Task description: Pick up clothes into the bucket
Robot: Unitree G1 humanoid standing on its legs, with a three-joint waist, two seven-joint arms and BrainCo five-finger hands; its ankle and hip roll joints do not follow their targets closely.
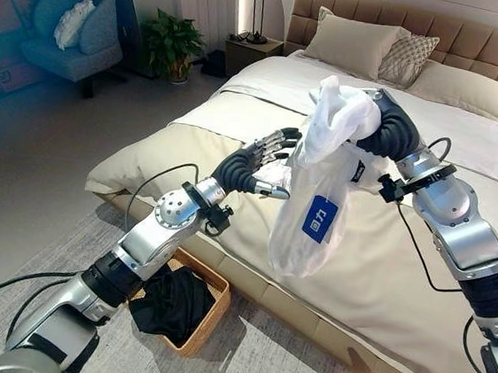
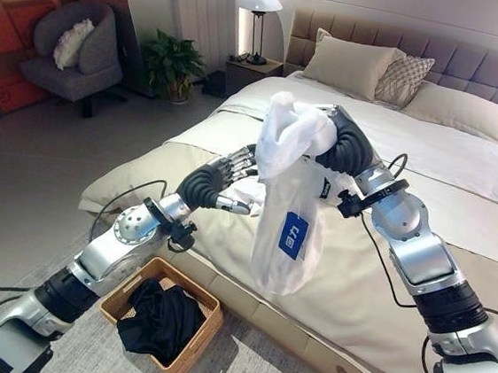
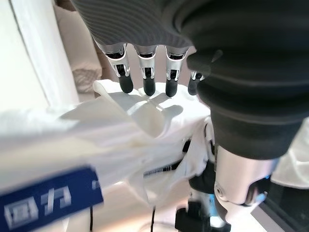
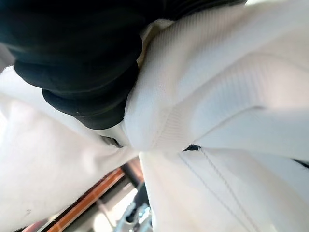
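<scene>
A: Where is the white garment (image 1: 316,185)?

B: It is hanging above the bed (image 1: 417,284), bunched over the right hand (image 1: 382,120); I cannot tell how far those fingers are curling. The left hand (image 1: 265,161) is close to its side, fingers fairly straight.

A: Orientation?

B: Its long axis is running vertically, blue label facing outward, hem pointing down.

A: Doing this step well?

B: Probably closing the left hand on it before releasing with the right.
</scene>
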